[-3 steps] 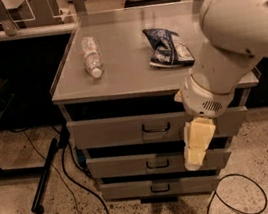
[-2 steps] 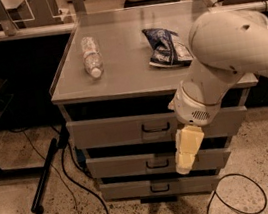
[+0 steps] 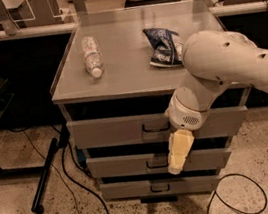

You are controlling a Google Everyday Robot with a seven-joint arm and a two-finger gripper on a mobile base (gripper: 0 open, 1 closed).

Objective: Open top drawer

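Note:
The top drawer (image 3: 112,131) is the widest grey metal front, under the cabinet top, with a small dark loop handle (image 3: 155,126) at its centre. It stands a little forward of the cabinet, with a dark gap above it. My gripper (image 3: 176,165) hangs from the white arm, cream-coloured, pointing down. It is just right of and below the top drawer's handle, in front of the middle drawer (image 3: 128,164). It holds nothing that I can see.
A plastic bottle (image 3: 91,56) lies on the cabinet top (image 3: 124,75) at left, and a dark snack bag (image 3: 162,47) at right. The bottom drawer (image 3: 137,188) is below. Cables (image 3: 76,189) and a black stand leg (image 3: 44,176) lie on the floor at left.
The arm has swung left, and the gripper has moved left with it, from right of the drawer handles to just beside them.

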